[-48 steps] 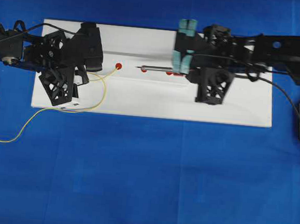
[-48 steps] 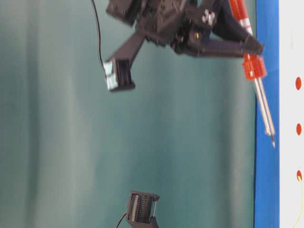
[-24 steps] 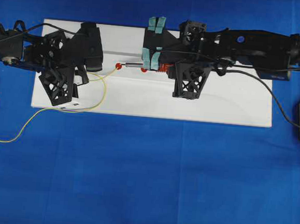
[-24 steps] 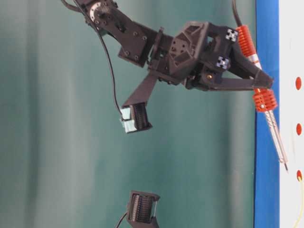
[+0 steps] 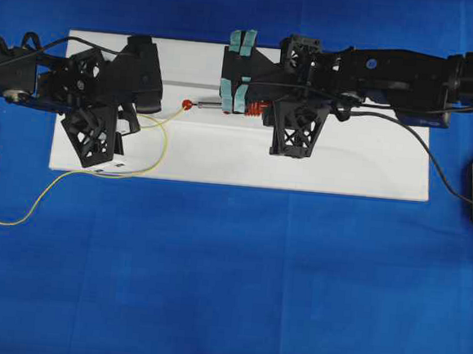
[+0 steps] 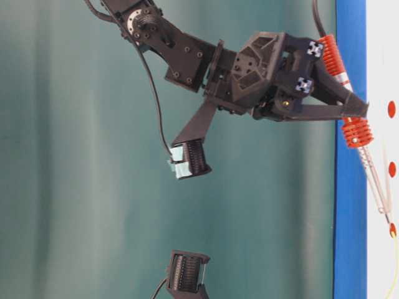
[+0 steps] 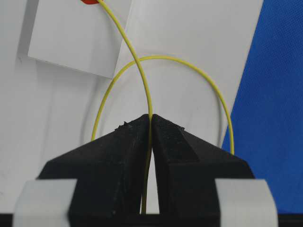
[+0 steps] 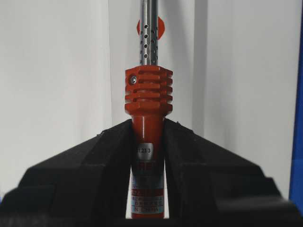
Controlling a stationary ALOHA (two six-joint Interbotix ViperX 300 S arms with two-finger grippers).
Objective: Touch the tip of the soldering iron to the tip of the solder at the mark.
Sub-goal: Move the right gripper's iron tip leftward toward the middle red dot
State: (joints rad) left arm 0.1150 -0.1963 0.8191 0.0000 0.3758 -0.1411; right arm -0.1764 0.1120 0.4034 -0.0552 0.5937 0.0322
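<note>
The slim soldering iron with perforated silver shaft and ribbed orange-red collar (image 8: 147, 92) is clamped at its handle between the closed black fingers of the right gripper (image 8: 147, 142). In the overhead view the iron (image 5: 213, 106) lies horizontally over the white rectangular board (image 5: 368, 167), tip pointing toward 9 o'clock. The tip sits at the red round mark (image 5: 188, 104); from the table-level view the tip (image 6: 390, 219) appears to reach that mark (image 6: 393, 230), though actual contact cannot be confirmed.

The thin yellow solder wire (image 7: 142, 75) is pinched between the closed fingers of the left gripper (image 7: 150, 120). From there it runs toward 2 o'clock to the mark and also forms a loop. In the overhead view the solder (image 5: 164, 143) trails toward 7 o'clock, off the board onto the blue table cloth (image 5: 227, 291).
</note>
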